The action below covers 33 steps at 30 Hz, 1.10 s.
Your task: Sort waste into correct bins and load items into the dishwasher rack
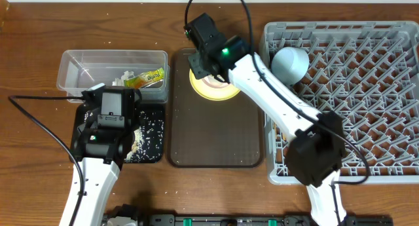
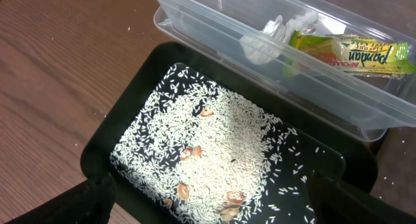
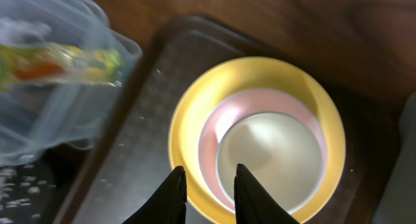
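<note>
The yellow plate [image 3: 188, 113] lies at the far end of the brown serving tray, with the pale pink bowl [image 3: 218, 117] on it and a whitish round vessel [image 3: 270, 159] nested inside. My right gripper [image 3: 209, 169] hovers at the stack's left rim. Its jaws stand a narrow gap apart, one finger outside the plate's edge and one over the bowl. My left gripper [image 2: 211, 204] is wide open over the black tray [image 2: 104, 139], which holds white rice [image 2: 221, 139]. The clear tub [image 1: 72, 62] holds the snack wrapper [image 2: 351, 52] and the tissue [image 2: 273, 36]. A light blue bowl [image 1: 290, 63] sits upside down in the dishwasher rack [image 1: 366, 108].
The brown serving tray [image 1: 216, 134] lies between the bins and the rack. A few brown shell-like bits [image 2: 190, 152] lie among the rice. Stray grains dot the wood left of the black tray. Black cables loop over the table behind both arms.
</note>
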### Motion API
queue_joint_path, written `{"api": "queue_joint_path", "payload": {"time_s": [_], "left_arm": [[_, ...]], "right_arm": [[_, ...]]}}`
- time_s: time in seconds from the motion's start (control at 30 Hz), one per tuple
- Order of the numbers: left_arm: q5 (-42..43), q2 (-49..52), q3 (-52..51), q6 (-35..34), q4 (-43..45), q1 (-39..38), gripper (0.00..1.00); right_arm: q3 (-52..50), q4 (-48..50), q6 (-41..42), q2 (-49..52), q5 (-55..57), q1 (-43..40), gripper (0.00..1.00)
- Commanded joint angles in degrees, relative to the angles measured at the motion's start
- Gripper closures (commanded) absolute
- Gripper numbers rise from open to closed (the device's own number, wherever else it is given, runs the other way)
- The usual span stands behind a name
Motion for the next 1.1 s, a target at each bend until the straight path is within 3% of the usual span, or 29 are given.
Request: {"api": "queue_joint_path", "payload": {"time_s": [0.0, 0.57, 0.8, 1.07], "left_arm": [[-0.96, 0.0, 0.92, 0.15, -0.13, 0.28, 0.04], [-0.94, 0.0, 0.92, 0.17, -0.13, 0.28, 0.04], [-0.94, 0.0, 0.92, 0.15, -0.13, 0.28, 0.04], [-0.96, 0.0, 0.92, 0.15, -0.13, 0.28, 0.04]], "right_arm": [[-0.66, 0.17, -1.64, 2.69, 1.46, 0.26, 0.78], [-0.66, -1.09, -1.64, 7.58, 5.09, 0.26, 0.89], [-0.66, -2.1, -1.64, 7.58, 5.11, 0.17, 0.99], [-0.66, -3.58, -1.62, 7.56, 6.23, 0.2, 0.99]]}}
